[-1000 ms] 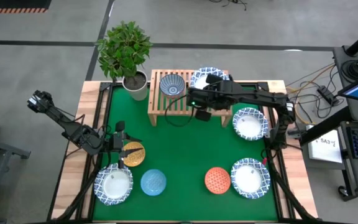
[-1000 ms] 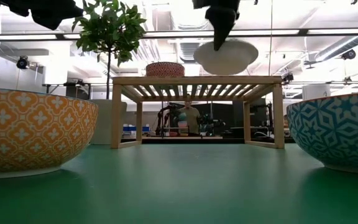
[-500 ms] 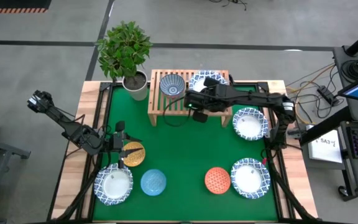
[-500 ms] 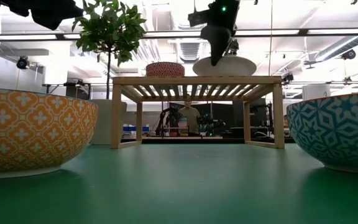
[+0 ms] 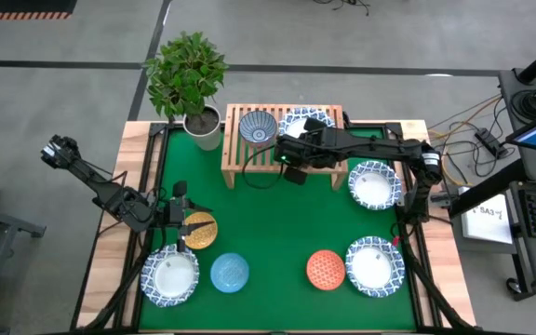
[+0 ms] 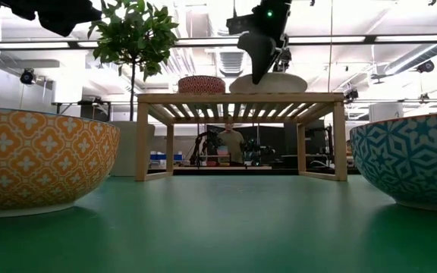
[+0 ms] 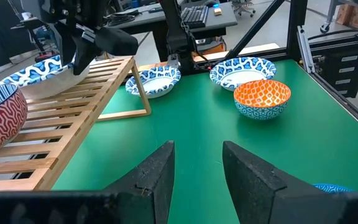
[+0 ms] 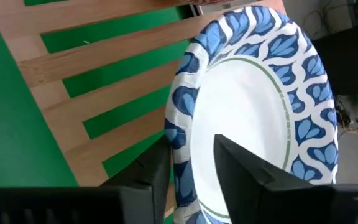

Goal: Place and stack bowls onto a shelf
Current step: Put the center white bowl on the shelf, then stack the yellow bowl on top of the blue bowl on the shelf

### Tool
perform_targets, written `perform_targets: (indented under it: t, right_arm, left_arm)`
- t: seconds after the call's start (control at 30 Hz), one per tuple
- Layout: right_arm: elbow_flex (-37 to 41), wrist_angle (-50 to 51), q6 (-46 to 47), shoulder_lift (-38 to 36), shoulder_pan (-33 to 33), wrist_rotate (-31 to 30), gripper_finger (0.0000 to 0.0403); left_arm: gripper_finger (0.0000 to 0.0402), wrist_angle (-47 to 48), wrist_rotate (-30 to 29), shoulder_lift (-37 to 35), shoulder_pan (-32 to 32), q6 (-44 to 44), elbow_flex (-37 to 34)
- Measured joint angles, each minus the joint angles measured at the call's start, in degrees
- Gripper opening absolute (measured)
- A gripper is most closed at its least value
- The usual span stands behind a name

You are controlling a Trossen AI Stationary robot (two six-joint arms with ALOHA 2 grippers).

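The light-wood shelf [image 5: 249, 158] stands at the table's far side. A small blue-patterned bowl [image 5: 257, 127] sits on its left half. My right gripper [image 5: 298, 140] is opening on a wide white bowl with a blue-patterned rim [image 5: 305, 119] on the shelf's right half; it also shows in the low view [image 6: 271, 83]. My left gripper [image 5: 180, 228] is open and empty beside the yellow-orange bowl [image 5: 203, 231] at the near left; its fingers show apart in the left wrist view [image 7: 194, 177]. The other bowls rest on the green mat. My right gripper is astride the wide bowl's rim [image 8: 179, 140], one finger inside the bowl and one outside. The fingers [image 6: 258, 64] come from above, slanting in from the near side. The bowl sits about level with its underside on the shelf's slatted top [image 6: 234, 96].
A potted plant [image 5: 189, 79] stands left of the shelf. Wide white bowls lie at the right [image 5: 374, 183], near right [image 5: 374, 265] and near left [image 5: 169, 276]. A light blue bowl [image 5: 230, 272] and an orange-red bowl [image 5: 325, 269] lie near the front edge.
My right gripper has gone down and slightly toward the table's left with the wide white bowl. The bowl hung clear above the shelf and now rests on its slatted top. The gripper has begun to open.
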State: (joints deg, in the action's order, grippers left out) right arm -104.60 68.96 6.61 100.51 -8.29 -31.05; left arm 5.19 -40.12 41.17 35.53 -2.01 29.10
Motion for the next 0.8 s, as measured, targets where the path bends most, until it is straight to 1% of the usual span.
perform_targets:
  t: [0.2, 0.53, 0.6, 0.67, 0.73, 0.8]
  right_arm:
    - [0.0, 2.2, 5.7, -1.6, 0.7, 1.1, 0.0142]
    - [0.0, 2.1, 12.7, -3.8, 5.2, 1.1, 0.0139]
    - [0.1, 1.4, 13.0, -4.2, 7.4, -0.8, 0.0133]
    - [1.0, -0.6, 12.5, -4.5, 10.6, -4.0, 0.0125]
    - [2.7, -3.8, 11.8, -5.0, 14.2, -7.6, 0.0118]
    - [4.9, -7.4, 10.7, -5.8, 17.7, -9.3, 0.0111]
  left_arm:
    - [0.0119, 0.0, 0.0, 0.0, 0.0, 0.0, 0.0]
    - [0.0119, 0.0, 0.0, 0.0, 0.0, 0.2, 0.0]
    - [0.0119, 0.0, 0.0, 0.0, 0.0, 0.2, 0.0]
    - [0.0119, 0.0, 0.0, 0.0, 0.0, 0.2, 0.0]
    - [0.0119, 0.0, 0.0, 0.0, 0.0, 0.2, 0.0]
    - [0.0119, 0.0, 0.0, 0.0, 0.0, 0.1, 0.0]
